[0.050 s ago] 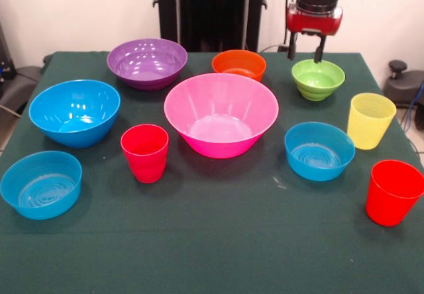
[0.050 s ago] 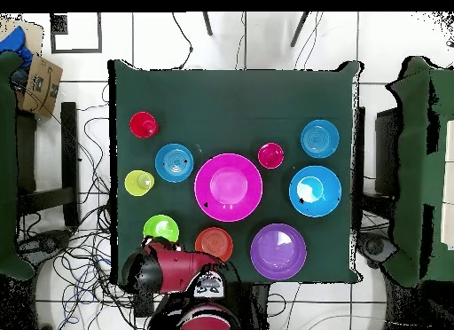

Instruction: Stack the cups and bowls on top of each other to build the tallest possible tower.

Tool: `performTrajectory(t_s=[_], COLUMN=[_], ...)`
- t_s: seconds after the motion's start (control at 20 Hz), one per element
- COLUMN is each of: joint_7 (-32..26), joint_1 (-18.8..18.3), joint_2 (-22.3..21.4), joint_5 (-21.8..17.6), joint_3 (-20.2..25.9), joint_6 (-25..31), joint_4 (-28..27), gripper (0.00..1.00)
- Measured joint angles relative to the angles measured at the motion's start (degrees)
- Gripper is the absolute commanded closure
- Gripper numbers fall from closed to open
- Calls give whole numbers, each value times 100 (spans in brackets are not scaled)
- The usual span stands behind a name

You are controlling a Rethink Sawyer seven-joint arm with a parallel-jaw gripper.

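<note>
Hand point(image 1: 306, 49) hangs empty with fingers spread, just above the far rim of the lime green bowl point(image 1: 318, 79) near the table's point(image 1: 212, 254) far edge. Nothing is stacked yet: the orange bowl point(image 1: 239, 63) sits beside it and the pink bowl point(image 1: 220, 114) mid-table, leaving open cloth between.

Surface point(image 1: 212, 254) covered with dark green cloth, square in overhead view. White tiled floor point(image 2: 248, 43) around it, dark grout lines. Black cables point(image 2: 84, 158) tangled over floor along one side of surface and near its bottom edge. Cardboard box point(image 2: 40, 82) at top-left of overhead view, blue item point(image 2: 16, 38) beside it. Other tables with dark green cloth either side of surface. Front view: white wall point(image 1: 79, 9) behind, black upright column point(image 1: 202, 9) at surface's far edge, black caster point(image 1: 397, 65) at right.
</note>
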Motion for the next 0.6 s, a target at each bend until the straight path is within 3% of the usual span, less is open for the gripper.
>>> performTrajectory(t_s=[0.6], joint_7=[0], joint_1=[126], joint_2=[561], joint_5=[1], joint_3=[-74], joint_6=[-285], joint_4=[-454], gripper=[0])
